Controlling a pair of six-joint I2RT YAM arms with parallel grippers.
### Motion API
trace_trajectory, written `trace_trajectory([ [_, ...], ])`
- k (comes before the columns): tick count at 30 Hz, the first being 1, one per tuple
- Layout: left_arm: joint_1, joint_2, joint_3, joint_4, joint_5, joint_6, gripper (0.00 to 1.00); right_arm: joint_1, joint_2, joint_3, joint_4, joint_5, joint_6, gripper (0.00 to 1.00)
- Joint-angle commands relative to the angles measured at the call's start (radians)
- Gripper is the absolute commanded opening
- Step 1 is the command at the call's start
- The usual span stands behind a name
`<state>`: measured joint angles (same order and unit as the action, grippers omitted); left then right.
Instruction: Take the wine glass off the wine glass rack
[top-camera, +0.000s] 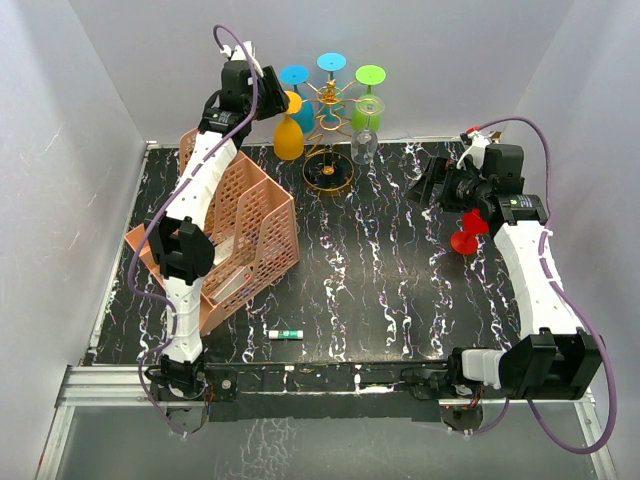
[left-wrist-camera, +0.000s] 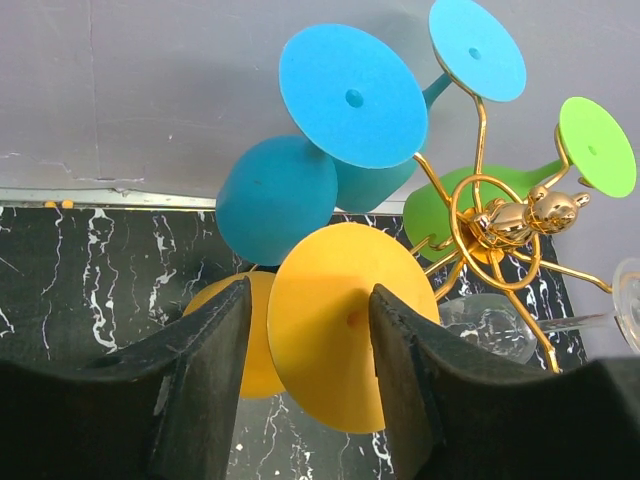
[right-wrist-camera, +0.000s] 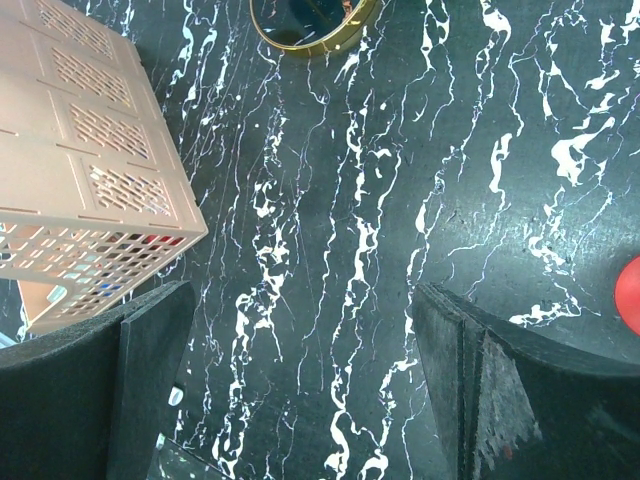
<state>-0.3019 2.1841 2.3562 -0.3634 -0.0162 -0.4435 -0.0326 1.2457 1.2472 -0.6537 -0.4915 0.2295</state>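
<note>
The gold wire wine glass rack (top-camera: 328, 128) stands at the back of the table with several glasses hanging upside down from it. In the left wrist view its looped arms (left-wrist-camera: 497, 222) hold blue, green and clear glasses. The yellow wine glass (top-camera: 289, 136) hangs on the left side. My left gripper (top-camera: 268, 92) is open. Its jaws stand on either side of the yellow glass's round foot (left-wrist-camera: 335, 330), the right jaw at the foot's edge, the left jaw a little apart. My right gripper (top-camera: 430, 186) is open and empty above the marble table (right-wrist-camera: 330, 250).
A pink mesh file organizer (top-camera: 235, 235) stands left of the rack, under my left arm. A red glass (top-camera: 466, 232) lies by my right arm. A small white and green object (top-camera: 285, 333) lies near the front. The rack's ring base (right-wrist-camera: 310, 28) shows in the right wrist view.
</note>
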Motion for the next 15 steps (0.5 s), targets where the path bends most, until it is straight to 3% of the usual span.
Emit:
trace_trajectory([
  [1,0.007,-0.023,0.014,-0.005,-0.001,0.002,0.46,0.005,-0.029,0.043,0.049,0.013,-0.011,0.99],
  [15,0.009,-0.057,0.009,0.002,-0.014,-0.024,0.22,0.005,-0.046,0.045,0.046,0.018,-0.002,0.99],
])
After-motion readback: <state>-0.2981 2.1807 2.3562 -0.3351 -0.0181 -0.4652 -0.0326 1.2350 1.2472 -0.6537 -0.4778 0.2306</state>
